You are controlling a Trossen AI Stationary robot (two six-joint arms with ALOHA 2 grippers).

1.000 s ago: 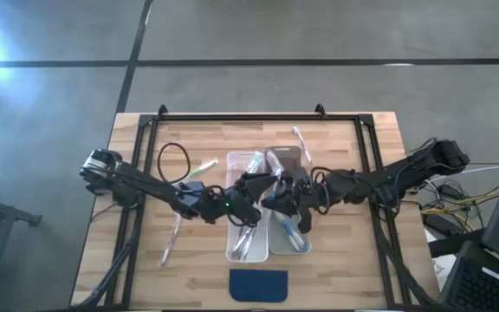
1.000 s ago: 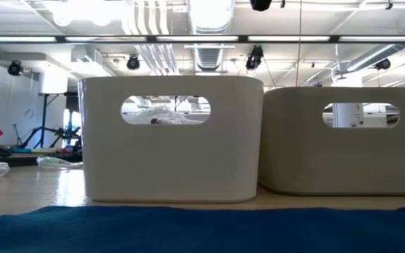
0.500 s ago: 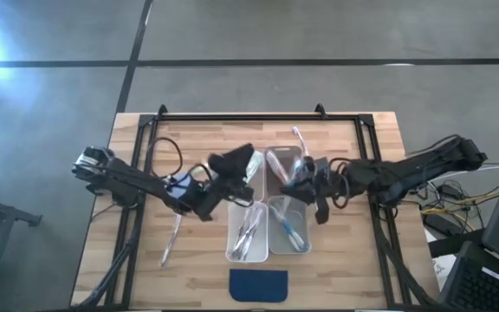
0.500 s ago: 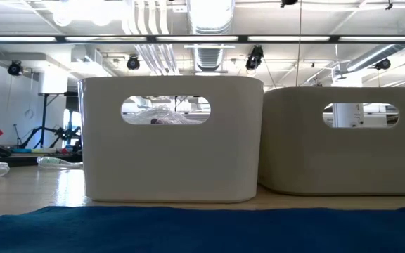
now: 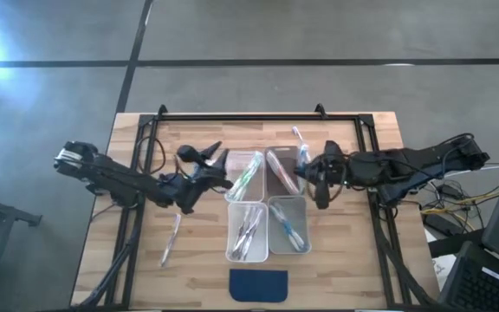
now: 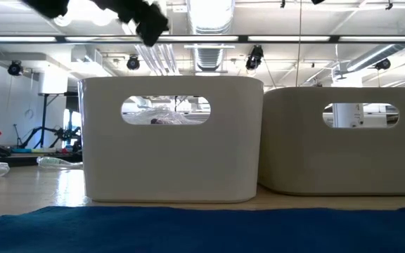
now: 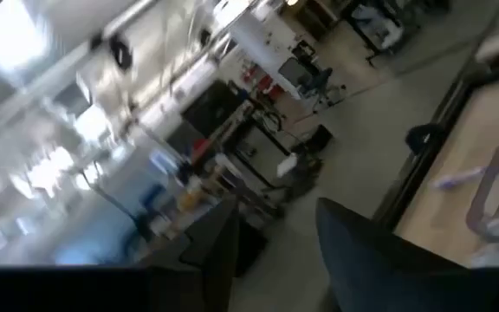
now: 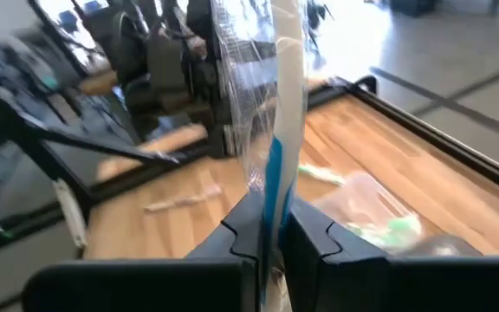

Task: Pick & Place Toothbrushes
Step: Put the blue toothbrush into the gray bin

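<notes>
Four clear bins stand at the table's middle: far left (image 5: 243, 171) with a green toothbrush, far right (image 5: 281, 163), near left (image 5: 247, 230) and near right (image 5: 288, 226), both with toothbrushes inside. My right gripper (image 5: 308, 171) (image 8: 267, 234) hangs just right of the far right bin, shut on a wrapped, blue-accented toothbrush (image 8: 280, 104). My left gripper (image 5: 203, 161) (image 7: 275, 260) is raised left of the far left bin, pointing about level, open with nothing between its fingers. Loose toothbrushes lie flat on the table at the left (image 5: 171, 240) and far side (image 5: 296, 133). My right gripper pinches the wrapped toothbrush between its two fingers at the lower part of its shaft (image 8: 271, 204). The toothbrush stands out beyond the fingertips, roughly crosswise to the fingers. It is lifted clear of the table and the bins, with its clear wrapper loose around it.
A dark blue flat pad (image 5: 258, 284) lies at the near edge, in front of the bins. A black frame (image 5: 241, 115) runs along the table's far and side edges. In the low view the two near bins (image 6: 172, 138) fill the middle, with the left gripper (image 6: 145, 20) above them.
My left gripper has drawn back from above the near left bin, toward the far edge and then the table's left, rolling as it went. My right gripper has moved from over the near bins and pulled toward the far right, now carrying the toothbrush.
</notes>
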